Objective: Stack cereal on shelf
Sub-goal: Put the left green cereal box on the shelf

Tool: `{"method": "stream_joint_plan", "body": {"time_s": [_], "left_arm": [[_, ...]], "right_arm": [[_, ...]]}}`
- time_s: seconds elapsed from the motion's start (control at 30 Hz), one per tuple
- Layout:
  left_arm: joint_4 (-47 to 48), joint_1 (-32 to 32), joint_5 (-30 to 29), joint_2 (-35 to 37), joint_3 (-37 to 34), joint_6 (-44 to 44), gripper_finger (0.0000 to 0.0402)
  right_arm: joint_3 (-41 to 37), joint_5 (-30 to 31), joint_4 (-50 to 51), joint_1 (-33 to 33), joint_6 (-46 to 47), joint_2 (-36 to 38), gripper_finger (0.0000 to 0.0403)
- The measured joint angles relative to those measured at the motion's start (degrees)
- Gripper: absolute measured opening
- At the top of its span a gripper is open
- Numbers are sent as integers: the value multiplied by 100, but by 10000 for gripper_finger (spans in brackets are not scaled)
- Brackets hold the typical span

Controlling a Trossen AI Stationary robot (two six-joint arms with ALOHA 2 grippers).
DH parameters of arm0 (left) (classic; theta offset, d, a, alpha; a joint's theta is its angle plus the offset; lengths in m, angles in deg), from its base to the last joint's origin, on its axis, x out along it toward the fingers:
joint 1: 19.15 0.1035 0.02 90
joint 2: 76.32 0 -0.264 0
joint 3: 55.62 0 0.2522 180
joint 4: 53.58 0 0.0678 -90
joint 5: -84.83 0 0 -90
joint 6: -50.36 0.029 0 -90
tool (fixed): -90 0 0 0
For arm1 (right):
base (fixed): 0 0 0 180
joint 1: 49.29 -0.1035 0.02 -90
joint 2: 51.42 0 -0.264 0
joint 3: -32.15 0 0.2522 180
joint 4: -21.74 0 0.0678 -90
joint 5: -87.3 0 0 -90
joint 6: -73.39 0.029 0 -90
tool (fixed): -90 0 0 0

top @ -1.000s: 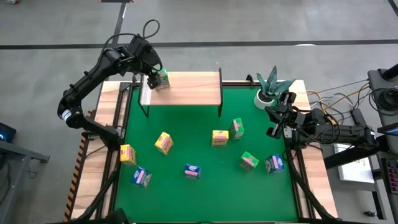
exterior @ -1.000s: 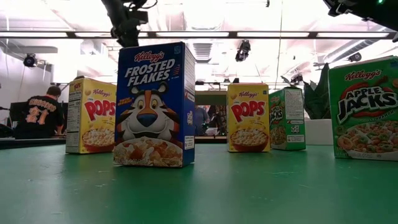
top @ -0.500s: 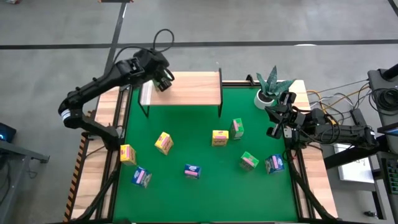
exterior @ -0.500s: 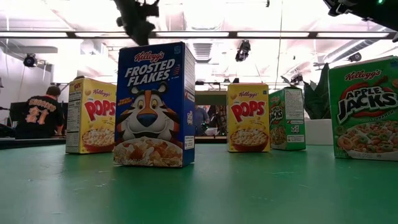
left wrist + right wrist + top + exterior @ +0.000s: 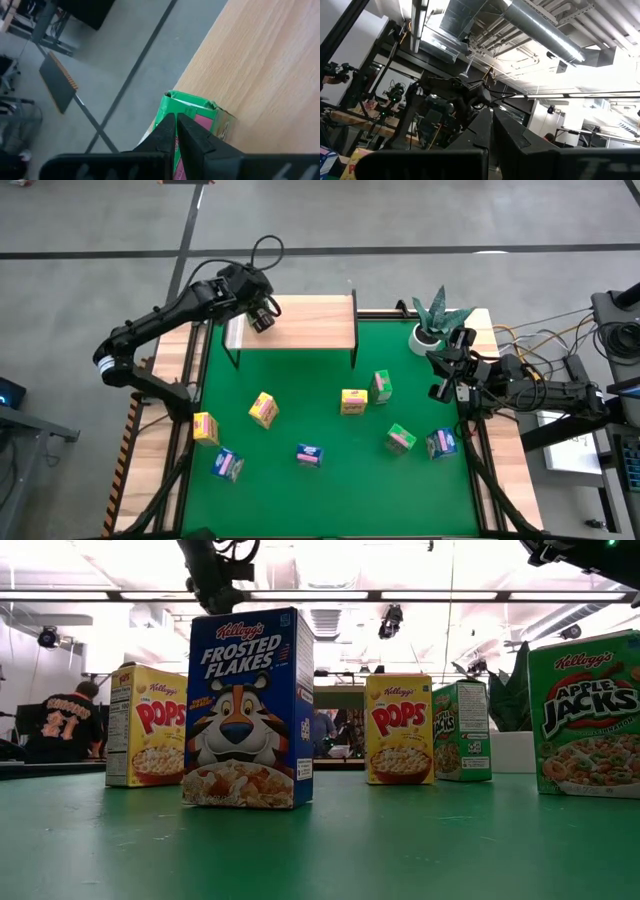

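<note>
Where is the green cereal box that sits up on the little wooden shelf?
The green cereal box sits at the left end of the shelf, near its edge. In the high view the left gripper hides it; the left wrist view shows it.

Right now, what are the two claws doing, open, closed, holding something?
Left gripper: fingers together, over the green cereal box on the shelf; holding nothing.
Right gripper: closed, empty, at the table's right edge.

The shelf (image 5: pixel 300 320) top is pale, matt wood with fine straight grain, on thin black metal legs. The green cereal box (image 5: pixel 192 117) on it is printed cardboard, its top flaps rough-edged. The desk (image 5: pixel 340 480) mat looks like smooth matt green; its side edges show bare pale wood.
</note>
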Motion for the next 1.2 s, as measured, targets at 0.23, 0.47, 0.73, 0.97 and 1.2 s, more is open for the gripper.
{"method": "stream_joint_plan", "body": {"time_s": [0.23, 0.47, 0.73, 0.97, 1.2], "left_arm": [[-49, 138, 10, 2, -2, 1078, 4], [-178, 231, 119, 20, -4, 1635, 1], [-128, 137, 169, 96, 242, 1039, 0], [299, -440, 973, 200, 702, 30, 0], [196, -1076, 1695, 236, 66, -742, 0]], "right_arm": [[0, 0, 2, 0, -1, 0, 9], [0, 0, 0, -1, -2, 0, 9], [0, 0, 0, -1, -13, 0, 9], [0, 2, -2, 0, -43, 0, 9], [0, 0, -3, -1, -50, 0, 9]]}}
